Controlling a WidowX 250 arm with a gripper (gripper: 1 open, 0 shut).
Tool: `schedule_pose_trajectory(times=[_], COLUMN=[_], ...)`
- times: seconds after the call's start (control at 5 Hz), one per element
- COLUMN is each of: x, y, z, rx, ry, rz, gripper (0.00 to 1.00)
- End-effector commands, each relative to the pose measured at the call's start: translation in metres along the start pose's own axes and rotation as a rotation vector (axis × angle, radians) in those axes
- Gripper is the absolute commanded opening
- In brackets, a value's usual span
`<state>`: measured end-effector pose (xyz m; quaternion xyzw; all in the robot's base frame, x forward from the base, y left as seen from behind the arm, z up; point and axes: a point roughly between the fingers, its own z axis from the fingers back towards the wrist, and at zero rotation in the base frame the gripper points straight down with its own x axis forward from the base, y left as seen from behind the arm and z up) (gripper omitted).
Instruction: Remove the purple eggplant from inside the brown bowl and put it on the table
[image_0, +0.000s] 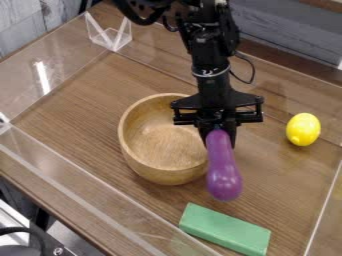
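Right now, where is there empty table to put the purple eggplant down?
Bare table stretches left and behind the brown bowl, up to the clear walls. A smaller patch lies between the lemon and the green block. It is crowded where the gripper holds the purple eggplant beside the bowl.

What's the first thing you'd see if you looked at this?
The shiny purple eggplant in the middle, pinched at its top end by the black gripper and slanting down past the rim of the big brown bowl onto the table. Then the bright yellow lemon at the right.
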<state>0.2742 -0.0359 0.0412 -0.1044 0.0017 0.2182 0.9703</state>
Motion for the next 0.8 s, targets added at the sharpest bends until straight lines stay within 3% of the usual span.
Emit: schedule_pose_trajectory(times=[0.0,0.6], x=[0.0069,0.0165], y=[0.0021,0.0088], z=[-0.0057,-0.0014], rx=[0.000,-0.005], ry=[-0.012,-0.023], rz=[0.029,0.082], gripper=[0.00,0.00])
